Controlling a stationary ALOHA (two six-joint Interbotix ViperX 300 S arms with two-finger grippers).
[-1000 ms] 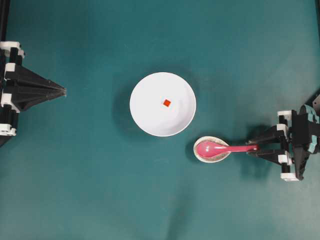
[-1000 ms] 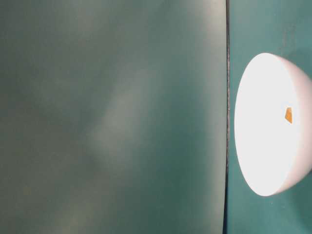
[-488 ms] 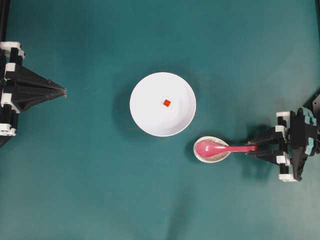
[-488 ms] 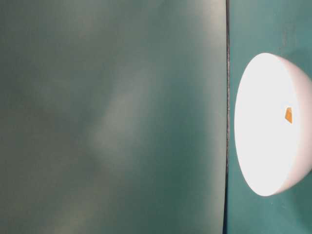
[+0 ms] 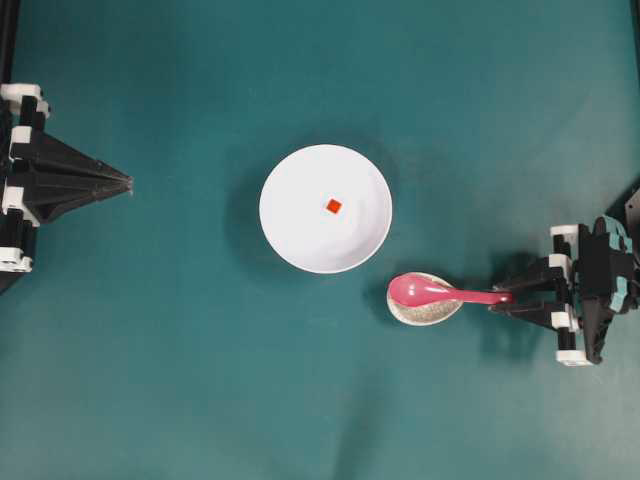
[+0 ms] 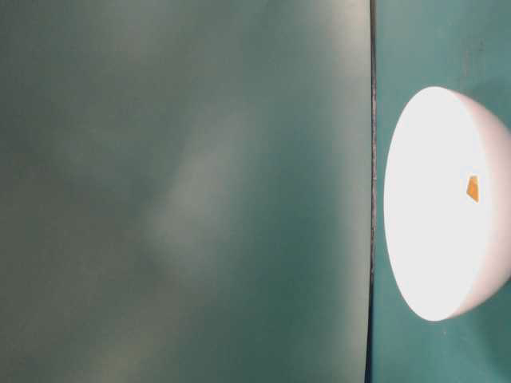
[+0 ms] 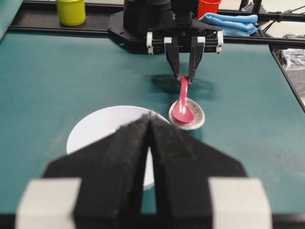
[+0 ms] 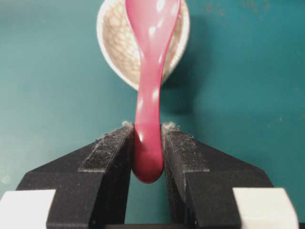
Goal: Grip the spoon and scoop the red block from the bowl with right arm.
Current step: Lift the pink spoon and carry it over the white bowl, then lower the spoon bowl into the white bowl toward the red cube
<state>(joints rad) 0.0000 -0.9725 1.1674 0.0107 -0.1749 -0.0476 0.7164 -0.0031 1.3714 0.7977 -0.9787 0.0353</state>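
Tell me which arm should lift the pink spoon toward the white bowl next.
Right. The right gripper already clamps the glossy pink spoon by its handle end, beside the large white bowl. The left gripper sits shut, far across the table.

The spoon (image 8: 151, 90) is gleaming glossy pink; the small dish (image 8: 119, 43) is showing crackled glaze; the bench (image 5: 200, 380) is looking matt.

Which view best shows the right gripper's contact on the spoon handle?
Right wrist view: the right gripper pads flank the spoon handle end, close up. Overhead shows the contact small; left wrist shows it distant, from the front; table-level shows neither.
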